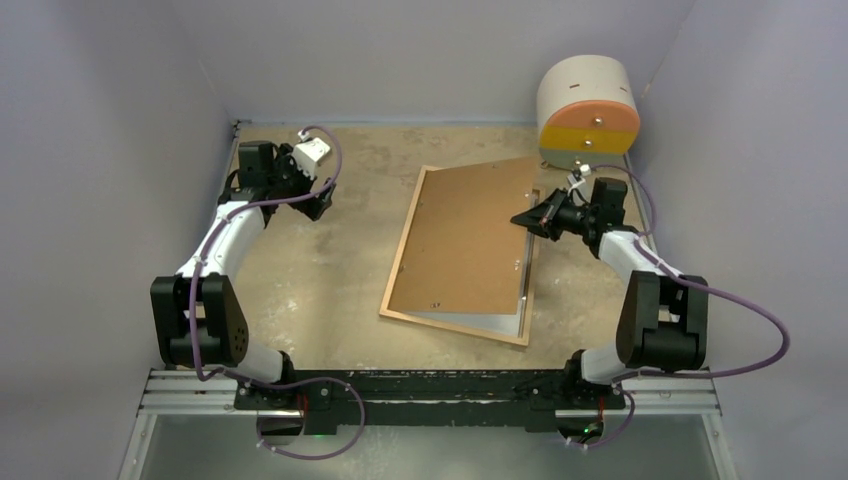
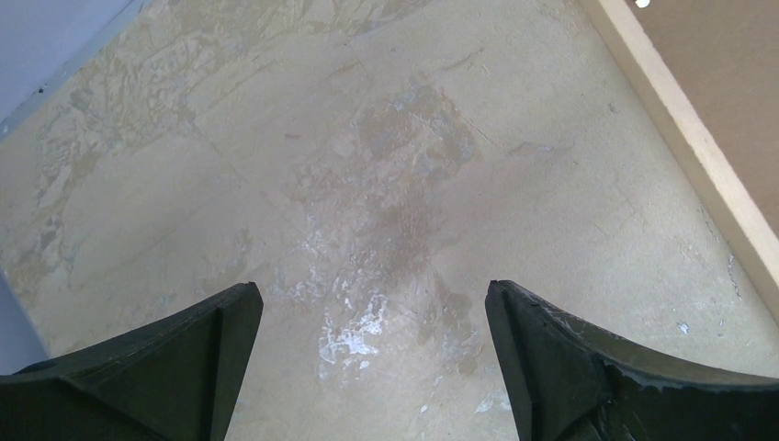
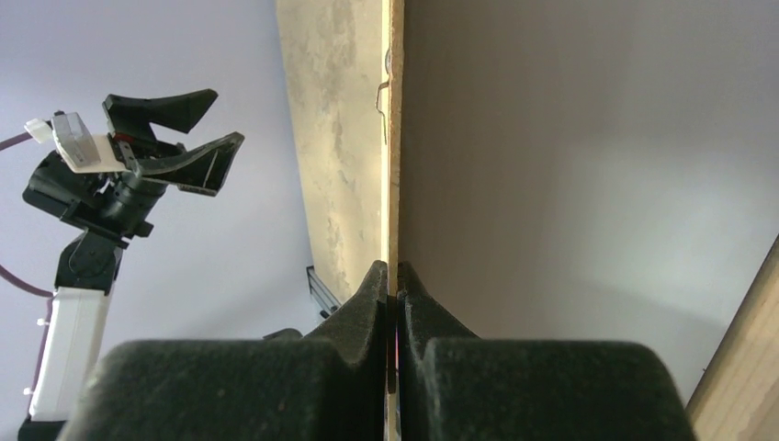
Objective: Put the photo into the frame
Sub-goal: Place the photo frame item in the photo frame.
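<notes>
You have the left jaws spread wide above the bench (image 2: 367,184) at the far left, well apart from the frame (image 1: 401,250). The frame lies flat mid-bench with the brown backing panel (image 1: 465,240) skewed over it. A pale strip (image 1: 470,321) shows inside its near end, and you cannot tell whether that is the photo or the pane. The right jaws are pressed together, pinching the panel's right edge.

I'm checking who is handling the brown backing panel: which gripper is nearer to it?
Right. The right gripper is shut on the backing panel at its right edge; the left gripper hangs open over the table, apart from the frame, on its left.
</notes>
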`<control>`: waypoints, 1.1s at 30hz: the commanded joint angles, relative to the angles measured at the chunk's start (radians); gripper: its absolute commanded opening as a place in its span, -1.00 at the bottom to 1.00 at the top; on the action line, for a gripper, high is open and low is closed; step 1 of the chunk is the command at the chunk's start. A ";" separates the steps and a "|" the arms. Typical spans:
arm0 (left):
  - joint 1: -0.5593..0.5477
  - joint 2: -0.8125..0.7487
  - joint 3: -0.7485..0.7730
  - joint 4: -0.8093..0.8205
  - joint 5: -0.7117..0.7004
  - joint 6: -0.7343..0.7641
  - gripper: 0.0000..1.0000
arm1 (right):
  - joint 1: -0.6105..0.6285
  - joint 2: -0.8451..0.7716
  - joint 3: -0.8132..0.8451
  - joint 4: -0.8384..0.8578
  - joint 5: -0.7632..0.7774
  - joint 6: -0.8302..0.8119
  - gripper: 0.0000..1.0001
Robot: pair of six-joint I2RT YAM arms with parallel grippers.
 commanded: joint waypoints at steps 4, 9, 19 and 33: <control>-0.003 -0.012 -0.030 0.008 0.029 0.016 1.00 | 0.097 0.014 -0.030 0.121 0.029 0.072 -1.00; -0.003 -0.016 -0.048 0.013 0.023 0.023 1.00 | 0.168 0.047 -0.027 0.177 0.092 0.104 -1.00; -0.003 -0.016 -0.085 0.005 0.003 0.052 1.00 | 0.316 0.146 0.088 0.064 0.324 0.053 -0.96; -0.003 0.000 -0.101 0.013 0.010 0.048 1.00 | 0.337 0.126 0.117 -0.138 0.512 -0.090 0.11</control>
